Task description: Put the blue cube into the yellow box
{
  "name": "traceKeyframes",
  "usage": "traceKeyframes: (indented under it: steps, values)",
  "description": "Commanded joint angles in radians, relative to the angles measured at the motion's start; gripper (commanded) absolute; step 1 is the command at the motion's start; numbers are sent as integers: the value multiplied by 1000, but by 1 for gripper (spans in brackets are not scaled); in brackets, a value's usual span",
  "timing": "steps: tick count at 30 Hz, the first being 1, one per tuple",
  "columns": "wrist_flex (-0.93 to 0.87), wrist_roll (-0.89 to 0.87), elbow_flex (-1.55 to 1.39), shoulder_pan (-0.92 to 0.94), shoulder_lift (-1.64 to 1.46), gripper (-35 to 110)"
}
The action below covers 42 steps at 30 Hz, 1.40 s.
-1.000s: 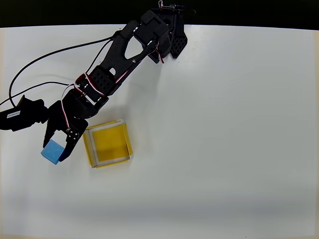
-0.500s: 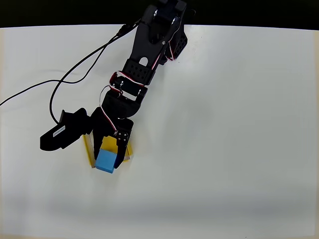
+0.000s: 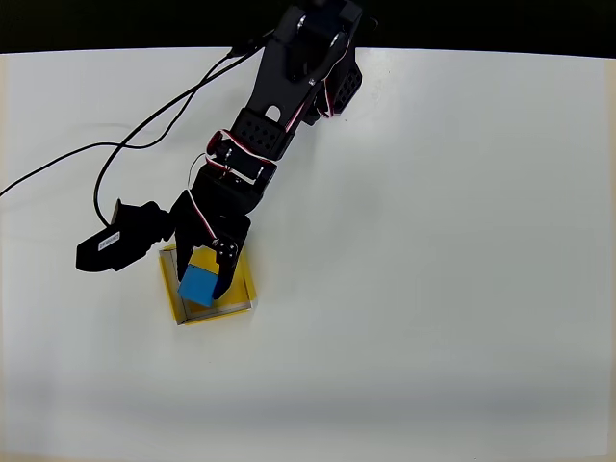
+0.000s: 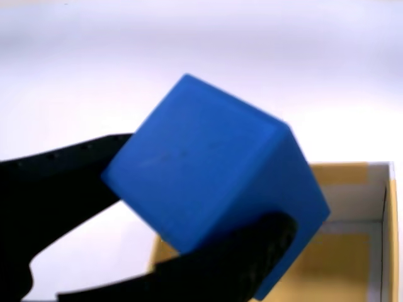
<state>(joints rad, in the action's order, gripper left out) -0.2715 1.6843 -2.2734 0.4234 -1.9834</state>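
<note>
A: Where is the blue cube right now?

B: Clamped in the claw, one black finger on each side. From overhead it sits over the left half of the yellow box, close to the left wall. The wrist view shows it held up off the box floor, though how high I cannot tell.

A: So the step in hand is the release?

B: I judge so. To do it well, nudge the cube a little toward the box's middle so it clears the left wall, lower it until it is just above the floor, then part the fingers slowly. Dropped from where it hangs, it could catch the low rim and tip out onto the desk.

A: Which way does it point?

B: A cube has no long axis. But it is tilted: in the wrist view one corner rises and an edge faces the camera, its faces askew to the box walls.

A: Worth squaring up?

B: The box is roomy enough; probably not.
</note>
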Motion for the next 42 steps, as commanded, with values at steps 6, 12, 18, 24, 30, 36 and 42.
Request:
traceKeyframes:
  steps: [6,12,18,24,30,36,42]
  values:
    - [109,34,35,48,89,18]
    - [140,34,31,52,147,18]
    - [163,32,12,55,184,19]
    - [179,25,-2,55,221,21]
    - [196,3,-20,48,236,28]
    - [236,-31,-38,31,218,32]
    - [302,9,-49,17,123,32]
